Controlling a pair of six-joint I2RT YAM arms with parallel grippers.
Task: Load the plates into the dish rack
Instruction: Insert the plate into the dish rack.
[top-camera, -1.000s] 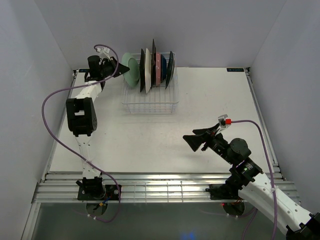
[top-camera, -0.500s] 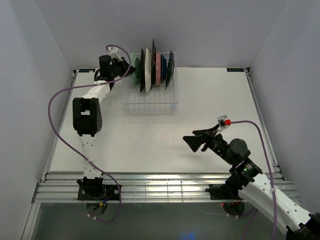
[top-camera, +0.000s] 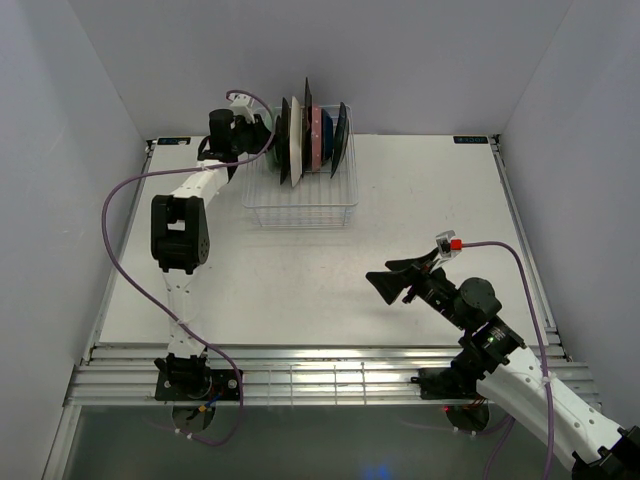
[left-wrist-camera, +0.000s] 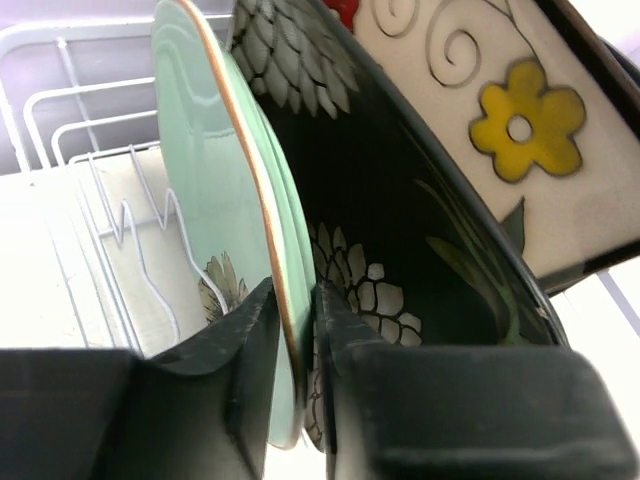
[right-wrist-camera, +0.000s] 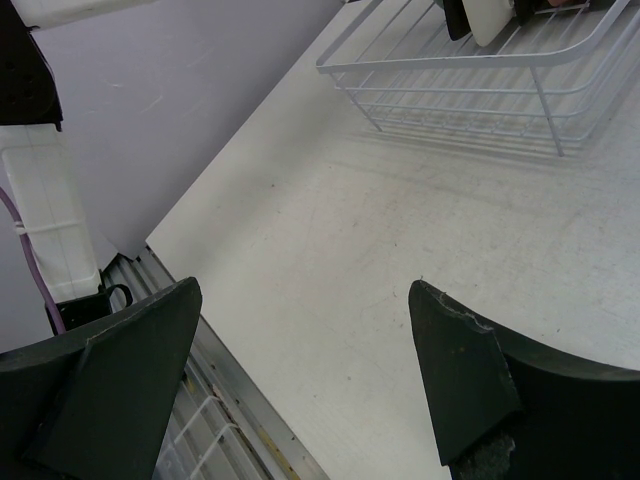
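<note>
- Left claw (left-wrist-camera: 295, 292) is set narrowly about the pale green plate (left-wrist-camera: 215, 170); grip cannot be told.
- Seating in the dish rack (left-wrist-camera: 60, 100) is advised before release.
- Right claw (right-wrist-camera: 305, 290) is spread wide.

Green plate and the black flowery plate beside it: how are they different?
The green plate is pale green with an orange rim; the black flowery plate is dark with white petals. The green plate stands between the left fingers; the black flowery plate stands outside them. Both stand on edge in the dish rack.
</note>
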